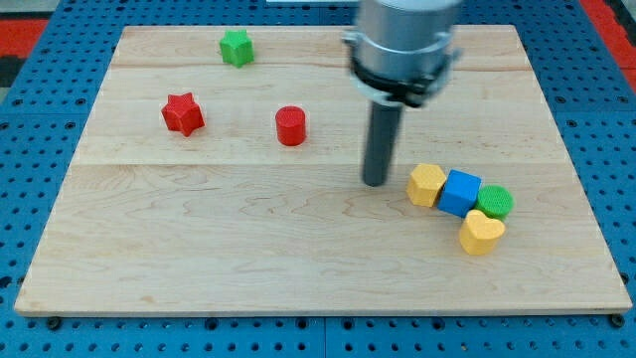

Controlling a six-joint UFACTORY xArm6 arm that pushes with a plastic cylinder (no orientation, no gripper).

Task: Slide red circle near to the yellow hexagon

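Note:
The red circle (290, 126) stands on the wooden board, left of centre. The yellow hexagon (425, 185) lies to the view's right, touching a blue cube (460, 192). My tip (375, 183) rests on the board between them, just left of the yellow hexagon and to the lower right of the red circle. It touches neither block.
A green circle (496, 202) and a yellow heart (481, 233) sit against the blue cube. A red star (183, 113) lies at the left and a green star (237, 47) at the top. The board (199, 259) ends in a blue pegboard surround.

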